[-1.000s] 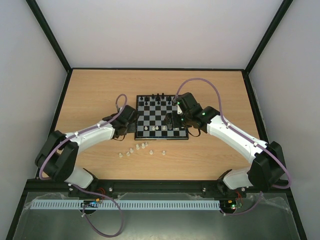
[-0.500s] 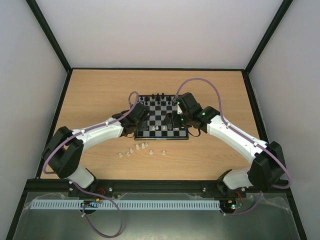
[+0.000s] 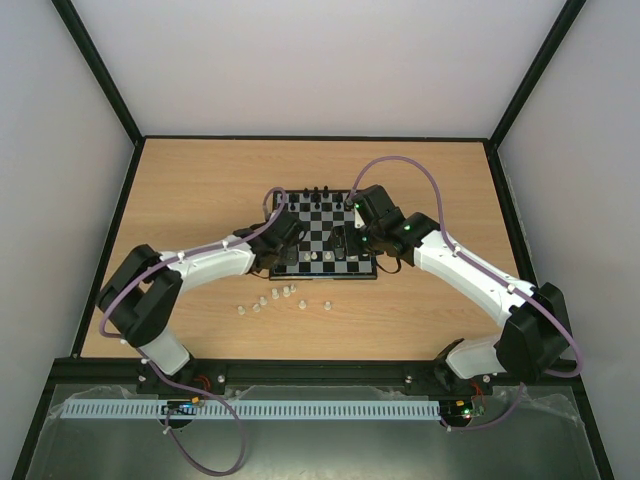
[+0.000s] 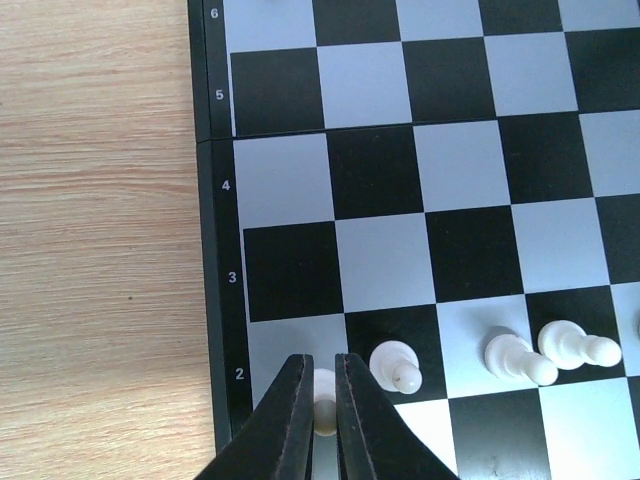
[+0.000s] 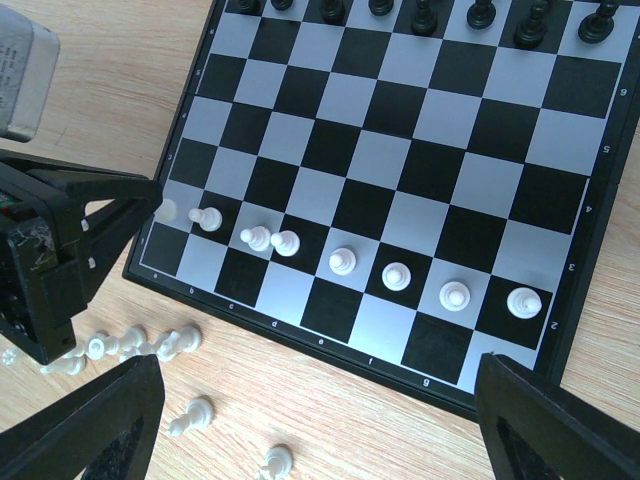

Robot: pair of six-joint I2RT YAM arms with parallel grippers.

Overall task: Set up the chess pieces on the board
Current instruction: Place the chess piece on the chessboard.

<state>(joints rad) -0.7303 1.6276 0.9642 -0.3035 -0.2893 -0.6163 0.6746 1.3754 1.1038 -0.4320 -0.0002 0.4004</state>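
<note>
The wooden table (image 3: 180, 190) carries everything, and both arms reach in from its near edge so that each meets the board (image 3: 318, 226) from its own side, which by my reading lets one place while the other waits aside. The board lies flat mid-table, with black figures (image 5: 480, 12) lined along its far rank and a row of pale pawns (image 5: 396, 275) along the second rank from the near edge. Two of these sit close together, and I cannot tell whether they are upright or tipped. The right gripper (image 5: 318, 368) hangs above the board's right half with its jaws spread wide. Its fingers (image 5: 90, 430) show at the lower corners of the right wrist view, holding and touching nothing, seemingly parked as an onlooker. The left gripper (image 4: 320, 365) is down at the near left corner, over the pale square beside the border's "2", apparently to complete the pawn row. The chess pieces (image 5: 130, 345) not yet set lie loose on the table just off the board's near left edge, handy for the left arm. Smallest of all, a pawn (image 4: 324, 400) sits between the left fingers (image 4: 285, 425), which are drawn in to a narrow slot and press it on both sides. Whether its base rests on the square is hidden.
</note>
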